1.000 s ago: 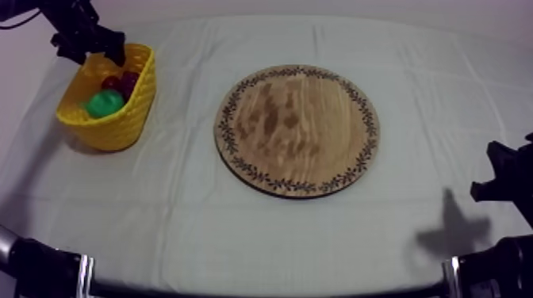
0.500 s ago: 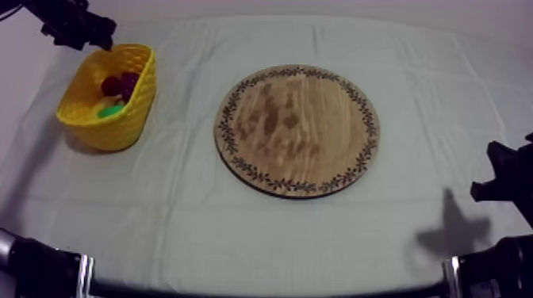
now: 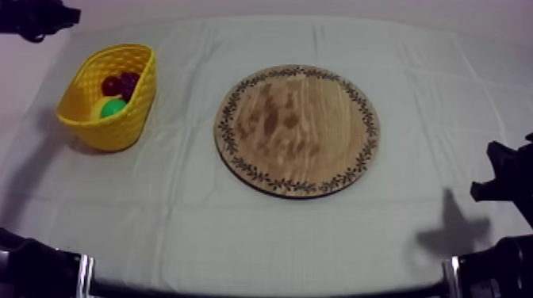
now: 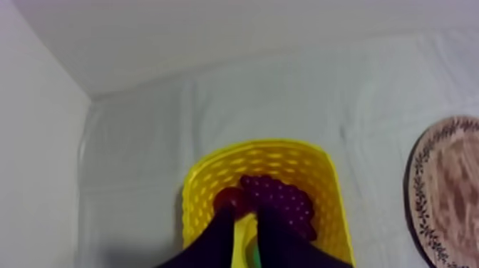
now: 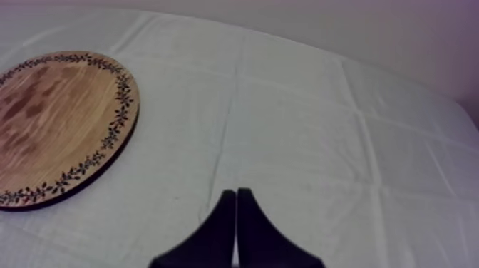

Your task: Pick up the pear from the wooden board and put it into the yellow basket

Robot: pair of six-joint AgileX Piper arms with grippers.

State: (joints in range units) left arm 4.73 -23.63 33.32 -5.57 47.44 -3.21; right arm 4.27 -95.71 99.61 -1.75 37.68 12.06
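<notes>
Table covered by a creased grey-white cloth, with a pale wall close behind its far edge and along the basket side. Board lies flat near the centre, bare. Basket stands near the left edge, well apart from the board, with open cloth between them. Pear lies inside the basket, beside the grapes and a small red fruit. Left arm sits at the far left corner, beyond the basket; left gripper hangs over the basket, fingers nearly closed with nothing between them. Right arm rests low at the right edge; right gripper has its fingers pressed together over bare cloth beside the board. Wide free cloth lies right of and in front of the board.
</notes>
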